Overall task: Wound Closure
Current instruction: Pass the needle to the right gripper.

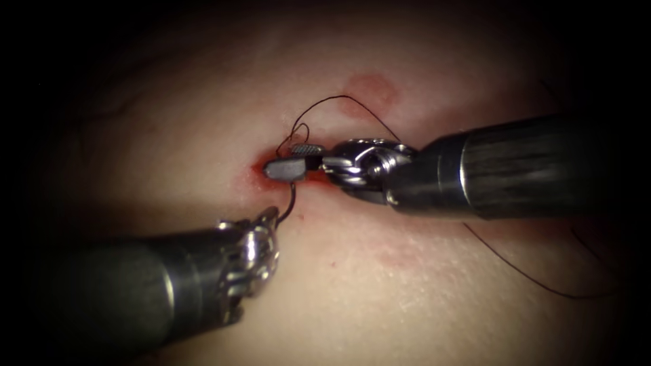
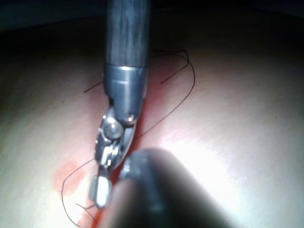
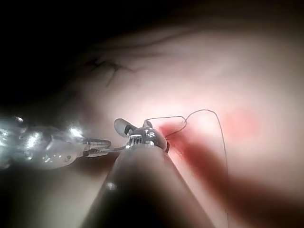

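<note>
The right pincer (image 1: 288, 163) is seen in the endoscope view with its two jaws parted, one jaw dark and blunt at the front, the other ridged jaw just behind it. Nothing is seen gripped between them, and the tips lie over the cut (image 1: 261, 169), at the reddened spot near the middle of the tissue (image 1: 407, 285). The shaft of this tool runs off toward 3 o'clock.

The left pincer (image 1: 271, 215) comes in from 8 o'clock, and its tips are closed on the needle (image 1: 290, 203). The needle is held near one end; from the grip it curves up toward 12 o'clock and passes under the right pincer at the cut. Whether its far end sits in the tissue cannot be told, as the right tool's jaws cover that part.

The thread (image 1: 339, 99) rises from the cut in a small loop at about 12 o'clock, then arcs toward 1 o'clock past a round red mark (image 1: 371, 89) on the tissue and drops behind the right tool's wrist. A further length lies on the tissue toward 4 o'clock, right of the cut.

Red fluid (image 1: 256, 177) is spread around the cut, mostly on its left side and below the right jaws.
</note>
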### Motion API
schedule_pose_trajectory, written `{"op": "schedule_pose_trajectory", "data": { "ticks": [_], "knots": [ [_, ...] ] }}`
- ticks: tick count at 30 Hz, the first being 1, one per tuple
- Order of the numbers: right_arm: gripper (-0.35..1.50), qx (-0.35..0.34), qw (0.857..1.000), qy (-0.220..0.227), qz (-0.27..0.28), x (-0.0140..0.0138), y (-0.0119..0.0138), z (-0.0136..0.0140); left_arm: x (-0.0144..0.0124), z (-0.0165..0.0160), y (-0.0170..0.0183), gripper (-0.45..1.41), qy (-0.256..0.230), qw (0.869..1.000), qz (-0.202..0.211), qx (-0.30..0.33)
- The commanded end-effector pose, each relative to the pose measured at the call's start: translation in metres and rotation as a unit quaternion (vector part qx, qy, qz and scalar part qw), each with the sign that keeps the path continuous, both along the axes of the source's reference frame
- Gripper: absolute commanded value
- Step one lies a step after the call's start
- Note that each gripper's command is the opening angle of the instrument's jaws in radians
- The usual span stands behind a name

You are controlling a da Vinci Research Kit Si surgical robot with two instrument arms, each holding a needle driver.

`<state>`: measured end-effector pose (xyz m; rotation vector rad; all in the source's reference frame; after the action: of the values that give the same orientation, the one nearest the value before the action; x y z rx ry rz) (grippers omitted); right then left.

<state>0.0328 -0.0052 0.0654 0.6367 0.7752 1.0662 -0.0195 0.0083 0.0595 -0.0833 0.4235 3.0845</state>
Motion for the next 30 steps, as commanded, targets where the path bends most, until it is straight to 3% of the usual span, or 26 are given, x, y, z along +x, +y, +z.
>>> {"op": "schedule_pose_trajectory", "data": {
  "ticks": [1,17,27,28,29,30],
  "knots": [
    [1.25,0.004,1.0,0.005,-0.005,0.0007,-0.0015,0.0004,-0.0006,0.0005,-0.0002,-0.35,-0.004,1.0,0.003,0.002],
    [1.26,-0.01,0.998,-0.062,0.004,0.002,-0.0012,0.0015,-0.0003,0.0006,-0.0001,-0.35,-0.002,1.0,0.015,0.0],
    [1.26,-0.016,0.992,-0.12,-0.031,0.0024,-0.0008,0.0047,-0.0003,0.0006,-0.0002,-0.35,-0.001,1.0,0.017,0.0],
    [1.13,-0.018,0.991,-0.129,-0.041,0.0026,-0.0009,0.0048,-0.0003,0.0006,-0.0002,-0.35,-0.001,1.0,0.017,0.0],
    [0.83,-0.011,0.99,-0.128,-0.048,0.0027,-0.0009,0.0047,-0.0003,0.0006,-0.0002,-0.35,-0.001,1.0,0.017,0.0],
    [0.16,-0.006,0.991,-0.125,-0.053,0.0027,-0.0008,0.0046,-0.0003,0.0006,-0.0002,-0.35,-0.001,1.0,0.018,0.0]
  ]
}}
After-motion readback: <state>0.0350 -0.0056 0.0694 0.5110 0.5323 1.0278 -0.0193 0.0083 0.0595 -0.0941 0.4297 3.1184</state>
